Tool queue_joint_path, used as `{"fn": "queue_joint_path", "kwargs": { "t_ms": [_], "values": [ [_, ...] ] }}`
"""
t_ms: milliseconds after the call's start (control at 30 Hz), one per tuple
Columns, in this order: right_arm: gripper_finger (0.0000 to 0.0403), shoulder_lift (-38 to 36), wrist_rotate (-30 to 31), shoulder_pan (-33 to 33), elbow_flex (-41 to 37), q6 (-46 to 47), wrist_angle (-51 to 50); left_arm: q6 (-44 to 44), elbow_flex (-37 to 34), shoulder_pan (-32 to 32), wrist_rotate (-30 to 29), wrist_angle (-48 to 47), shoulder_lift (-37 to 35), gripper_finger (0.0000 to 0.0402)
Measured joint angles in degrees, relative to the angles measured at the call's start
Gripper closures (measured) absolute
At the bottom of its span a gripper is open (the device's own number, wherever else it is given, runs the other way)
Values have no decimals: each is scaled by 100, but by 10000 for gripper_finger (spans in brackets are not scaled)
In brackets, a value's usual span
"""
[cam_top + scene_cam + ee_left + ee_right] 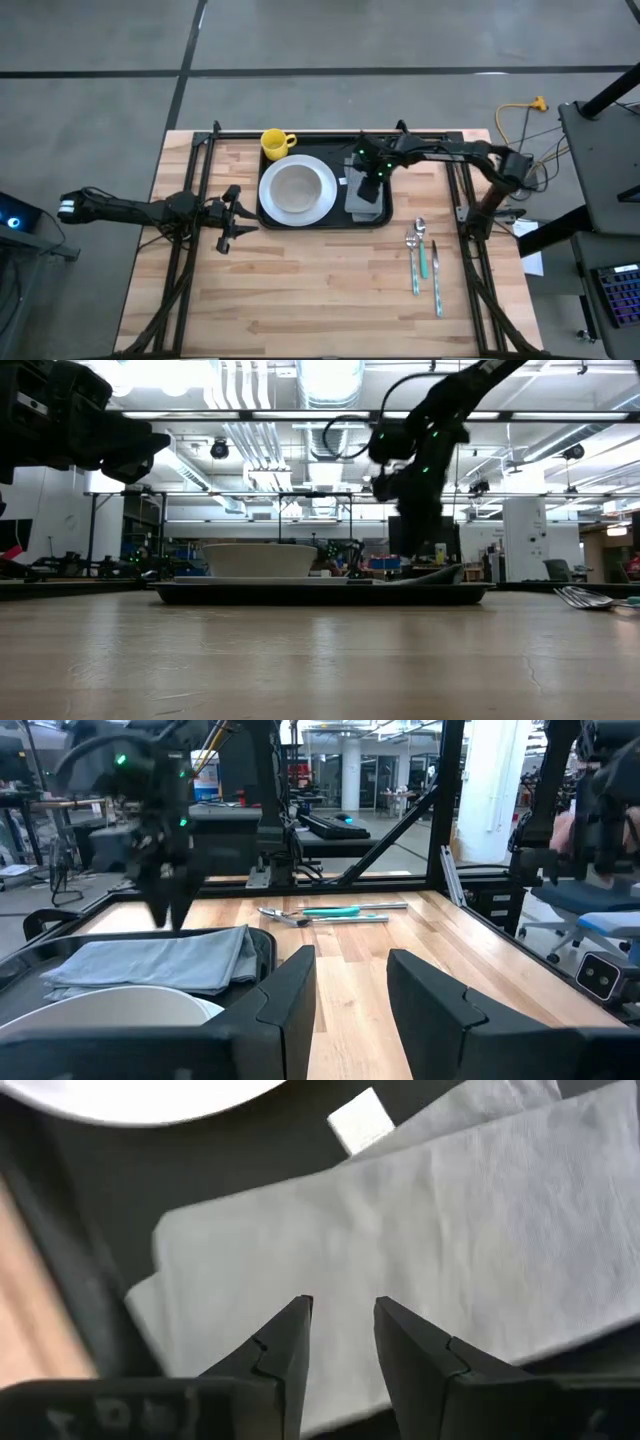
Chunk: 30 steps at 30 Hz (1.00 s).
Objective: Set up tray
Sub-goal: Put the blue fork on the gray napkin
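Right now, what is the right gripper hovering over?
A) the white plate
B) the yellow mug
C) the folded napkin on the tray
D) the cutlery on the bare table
C: the right gripper hangs just above the folded napkin, which lies on the tray beside the white plate; the high view puts that arm over the tray's right part, away from the yellow mug and the cutlery.

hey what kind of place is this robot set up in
Most likely a robotics lab or workshop, not a dining room: exposed ceiling ducts, metal equipment racks behind the wooden table, and a polished concrete floor around it.
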Motion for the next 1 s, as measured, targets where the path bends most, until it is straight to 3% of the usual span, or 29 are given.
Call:
{"fn": "queue_joint_path", "kwargs": {
  "t_ms": [267, 633, 1000],
  "values": [
    [301, -1400, -102, 108, -410, 238, -321, 0, -2, 0, 0, 0, 2, 294],
    [311, -3649, 3, 790, -1657, 3935, -979, -1, 0, 2, 0, 1, 2, 294],
    [310, -3874, 400, 1543, -2122, 5819, -2156, -1, 0, 1, 0, 0, 2, 294]
  ]
}}
